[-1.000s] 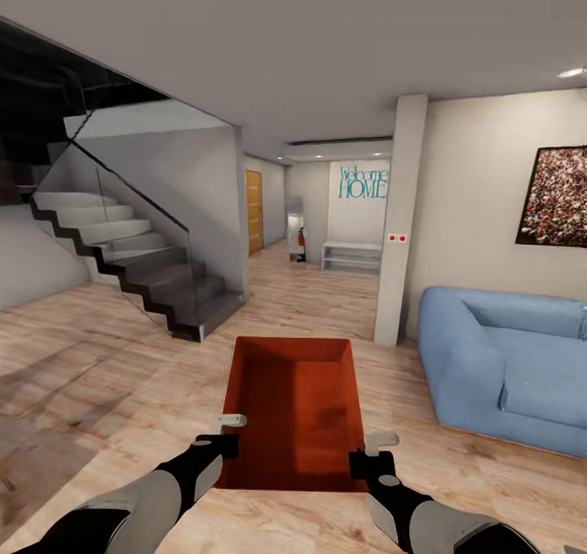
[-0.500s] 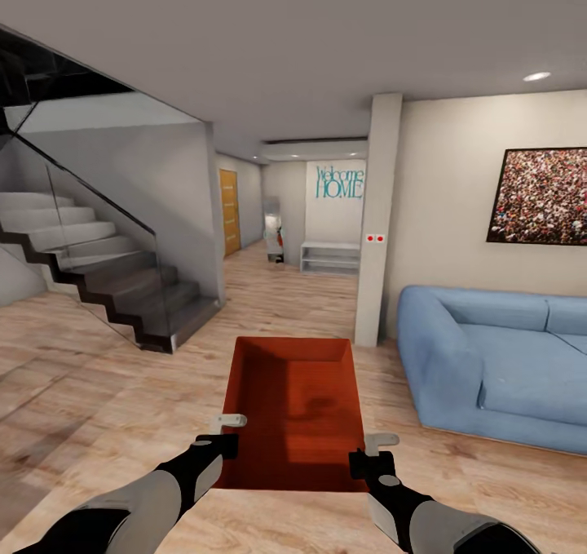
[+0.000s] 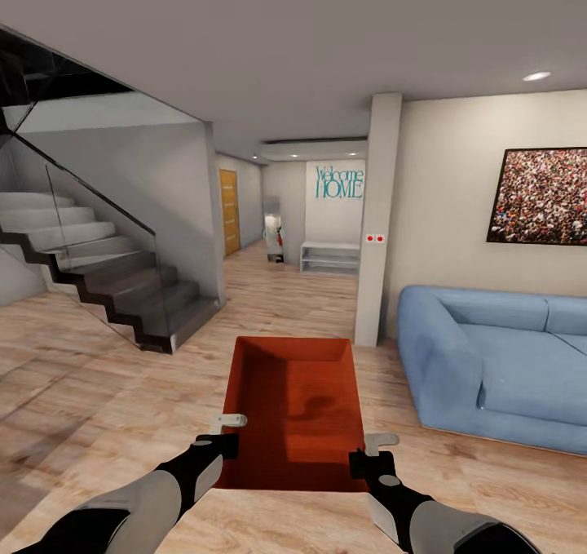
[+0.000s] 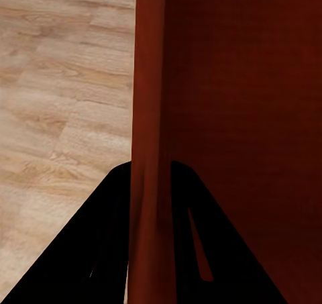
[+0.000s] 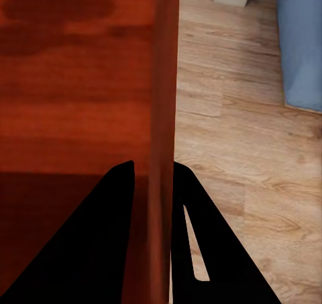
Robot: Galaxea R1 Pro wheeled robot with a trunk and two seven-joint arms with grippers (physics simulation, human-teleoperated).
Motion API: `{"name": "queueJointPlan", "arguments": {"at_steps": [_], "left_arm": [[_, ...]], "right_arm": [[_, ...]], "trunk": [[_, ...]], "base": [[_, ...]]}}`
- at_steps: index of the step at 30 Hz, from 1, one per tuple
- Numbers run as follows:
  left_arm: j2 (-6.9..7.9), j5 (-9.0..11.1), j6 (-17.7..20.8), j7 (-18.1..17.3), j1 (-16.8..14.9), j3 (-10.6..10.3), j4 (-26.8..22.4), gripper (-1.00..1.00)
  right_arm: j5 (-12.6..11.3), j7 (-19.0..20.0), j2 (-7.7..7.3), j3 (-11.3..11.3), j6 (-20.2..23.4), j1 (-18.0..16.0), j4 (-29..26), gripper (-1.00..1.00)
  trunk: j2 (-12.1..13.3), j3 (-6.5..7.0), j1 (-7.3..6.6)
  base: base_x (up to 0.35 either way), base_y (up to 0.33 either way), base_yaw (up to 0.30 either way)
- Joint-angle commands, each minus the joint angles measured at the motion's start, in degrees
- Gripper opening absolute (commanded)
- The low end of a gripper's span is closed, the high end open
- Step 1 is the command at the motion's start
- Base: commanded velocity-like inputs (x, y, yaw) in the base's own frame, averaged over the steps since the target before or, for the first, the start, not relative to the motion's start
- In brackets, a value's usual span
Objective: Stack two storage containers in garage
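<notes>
Bin [image 3: 297,411]: orange-red, open-topped, held level in front of the robot above the wood floor [image 3: 98,391].
Left pincer [image 3: 222,445]: clamped on the bin's left wall, one finger each side.
Right pincer [image 3: 368,463]: clamped on the right wall likewise.
Room: blue sofa [image 3: 497,366] at right, stairs [image 3: 98,268] at left.

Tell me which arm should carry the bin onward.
Neither alone: the left gripper and the right gripper each clamp a side wall of the storage container, so both should likely carry together.
</notes>
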Motion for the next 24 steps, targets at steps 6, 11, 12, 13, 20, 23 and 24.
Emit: {"name": "queueJointPlan", "arguments": {"at_steps": [6, 11, 12, 13, 20, 23, 24], "left_arm": [[2.08, -0.06, 0.28, 0.64, 0.0, 2.56, 0.11, -1.0], [2.08, -0.06, 0.26, 0.64, 0.0, 2.56, 0.11, -1.0], [2.08, -0.06, 0.25, 0.63, 0.0, 2.56, 0.11, -1.0], [2.08, -0.06, 0.25, 0.62, 0.0, 2.56, 0.11, -1.0], [2.08, -0.07, 0.27, 0.61, 0.0, 2.55, 0.11, -1.0], [2.13, -0.06, 0.27, 0.61, 0.0, 2.55, 0.11, -1.0], [2.14, -0.06, 0.28, 0.61, 0.0, 2.55, 0.11, -1.0]], "right_arm": [[-1.04, -0.48, -0.05, -0.23, -5.57, -0.06, 0.02, -1.0], [-1.04, -0.48, -0.05, -0.23, -5.57, -0.05, 0.02, -1.0], [-1.04, -0.48, -0.05, -0.23, -5.57, -0.05, 0.02, -1.0], [-1.04, -0.48, -0.05, -0.23, -5.57, -0.05, 0.02, -1.0], [-1.04, -0.48, -0.05, -0.23, -5.57, -0.07, 0.02, -1.0], [-1.04, -0.48, -0.06, -0.23, -5.57, -0.05, 0.02, -1.0], [-1.04, -0.48, -0.06, -0.23, -5.57, -0.06, 0.02, -1.0]], "trunk": [[-0.04, -0.02, 0.02], [-0.04, -0.02, 0.02], [-0.04, -0.02, 0.02], [-0.04, -0.02, 0.02], [-0.04, -0.02, 0.02], [-0.04, -0.02, 0.02], [-0.04, -0.02, 0.02]], "base": [[0.122, 0.0, 0.0], [0.287, 0.0, 0.0], [0.311, 0.0, 0.0], [0.316, 0.0, 0.0], [0.321, 0.0, 0.0], [0.322, 0.0, 0.0], [0.322, 0.0, 0.0]]}}
